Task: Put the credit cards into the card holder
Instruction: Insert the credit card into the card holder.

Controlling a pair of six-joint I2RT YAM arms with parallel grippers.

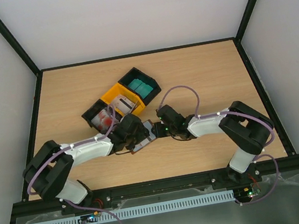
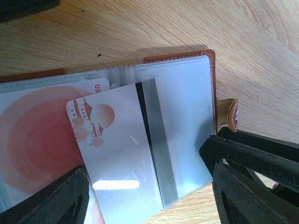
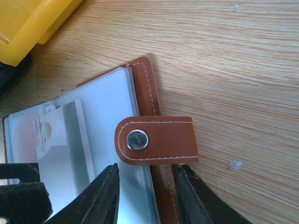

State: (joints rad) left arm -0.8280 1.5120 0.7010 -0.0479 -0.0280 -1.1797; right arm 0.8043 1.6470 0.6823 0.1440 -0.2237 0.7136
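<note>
Top external view gives me the wooden table (image 1: pixel 218 76) first, with the card holder (image 1: pixel 146 137) lying open near its middle; I place everything else from that holder. My left arm (image 1: pixel 86 149) reaches it from the left and my right arm (image 1: pixel 220 120) from the right, the wrists almost meeting above it. Just beyond the holder stands a slanted row of three bins: a black bin (image 1: pixel 89 115) with white-and-red cards, a yellow bin (image 1: pixel 112 92) with grey ones, and a second black bin (image 1: pixel 131 75) with teal ones, the farthest from the holder. In the left wrist view the holder shows clear sleeves inside a brown stitched edge. A sleeved card (image 2: pixel 37 135) with a large pale red disc fills its left part. A white card (image 2: pixel 117 154) with a dark stripe and a small red picture lies tilted over the sleeves, one corner reaching past the holder's edge; I cannot tell whether it has entered a slot. My left jaws stand open around this card, one finger at one long side, the other clear of the opposite side. In the right wrist view my right jaws straddle the holder's stitched edge; I cannot tell whether they pinch it. Just beyond them the brown strap (image 3: pixel 159 140) folds across that edge, carrying a metal snap (image 3: pixel 137 140).
</note>
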